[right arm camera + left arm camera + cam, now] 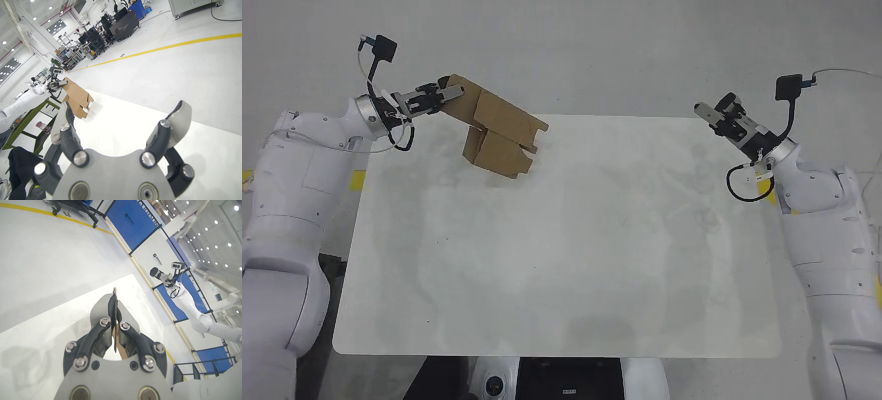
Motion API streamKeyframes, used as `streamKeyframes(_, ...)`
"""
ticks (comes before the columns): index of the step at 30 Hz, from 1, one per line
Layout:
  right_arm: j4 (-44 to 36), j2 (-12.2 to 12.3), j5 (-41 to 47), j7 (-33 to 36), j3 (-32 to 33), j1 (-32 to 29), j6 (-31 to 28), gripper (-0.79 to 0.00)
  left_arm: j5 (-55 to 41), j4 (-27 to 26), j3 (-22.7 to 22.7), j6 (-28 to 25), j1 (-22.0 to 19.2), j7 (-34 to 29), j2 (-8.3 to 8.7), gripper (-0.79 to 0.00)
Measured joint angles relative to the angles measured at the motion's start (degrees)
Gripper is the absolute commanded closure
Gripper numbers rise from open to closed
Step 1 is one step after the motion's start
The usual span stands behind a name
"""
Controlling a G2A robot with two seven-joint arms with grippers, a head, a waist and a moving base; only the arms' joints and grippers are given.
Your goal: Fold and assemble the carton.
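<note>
A: What does the overhead camera give you?

B: My left claw (447,93) is pinched shut on a flap (460,86) of the carton (502,130). The rest of the box hangs out past its tips, over a corner of the table (572,260). I'd say that grip lifts it clear so the panels can fall open. My right claw (707,110) sits well apart from it, across the table.

A: And the left wrist?

B: The cardboard edge (114,294) stands straight between the pads (110,308), jaws narrow around it. A firm bite, I judge, so the flap can't slip during folding.

A: Right wrist?

B: That claw is spread wide, holding nothing. The carton is far ahead of its tips, tilted, only partly formed. I can't tell whether its lower edge touches the table. I reckon the claw is open to take the free side.
</note>
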Motion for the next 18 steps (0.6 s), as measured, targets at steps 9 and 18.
streamKeyframes(9,0.00,0.00,0.00,0.00,0.00,0.00,0.00,-0.785,-3.37,-5.08,6.22,-0.75,-0.10,0.73,-1.36,0.000)
streamKeyframes(18,-1.14,-0.37,6.11,4.97,-2.51,-0.28,0.88,-0.785,-2.00,-13.57,13.34,-3.54,1.01,3.49,0.78,0.000)
